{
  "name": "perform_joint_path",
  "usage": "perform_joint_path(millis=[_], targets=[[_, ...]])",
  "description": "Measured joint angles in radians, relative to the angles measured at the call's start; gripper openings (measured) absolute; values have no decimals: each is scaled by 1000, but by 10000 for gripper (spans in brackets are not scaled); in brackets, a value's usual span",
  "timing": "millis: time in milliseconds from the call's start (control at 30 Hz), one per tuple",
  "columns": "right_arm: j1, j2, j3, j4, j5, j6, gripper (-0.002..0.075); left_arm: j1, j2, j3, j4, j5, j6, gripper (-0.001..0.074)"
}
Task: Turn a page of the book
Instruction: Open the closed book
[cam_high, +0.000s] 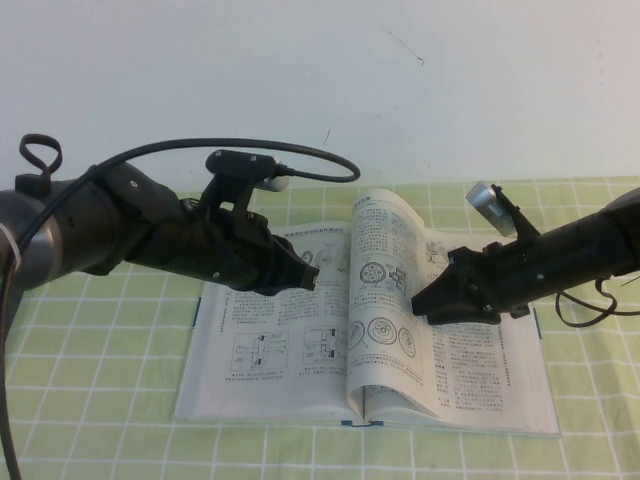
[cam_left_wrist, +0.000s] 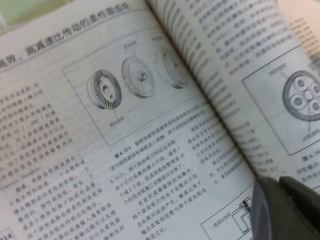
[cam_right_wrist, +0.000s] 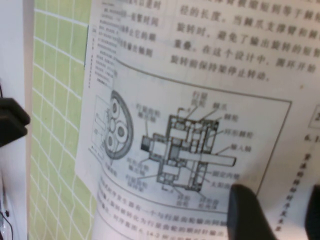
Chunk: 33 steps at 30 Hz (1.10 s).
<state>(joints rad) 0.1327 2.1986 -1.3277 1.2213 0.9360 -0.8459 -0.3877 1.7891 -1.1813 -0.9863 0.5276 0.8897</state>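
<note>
One page (cam_high: 385, 270) stands upright along the spine, right end effector (cam_high: 425, 303) half open beside it.

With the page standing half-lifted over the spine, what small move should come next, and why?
Probably sweep the right gripper, jaws open behind the raised page, leftward so the leaf falls past the book spine. The left gripper hovers over the left-hand page and may need to back away.

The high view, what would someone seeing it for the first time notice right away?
A page standing up in a curl at the middle of the open book on the green checked cloth. The right hand sits open against that page's right face, while the left hand hovers over the book's left-hand leaf.
</note>
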Motion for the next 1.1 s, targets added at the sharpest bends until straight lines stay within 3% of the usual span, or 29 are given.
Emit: perform_joint_path(millis=[1100], targets=[[6, 0, 0, 56, 7, -23, 262, 0, -30, 5, 2, 37, 7, -4]])
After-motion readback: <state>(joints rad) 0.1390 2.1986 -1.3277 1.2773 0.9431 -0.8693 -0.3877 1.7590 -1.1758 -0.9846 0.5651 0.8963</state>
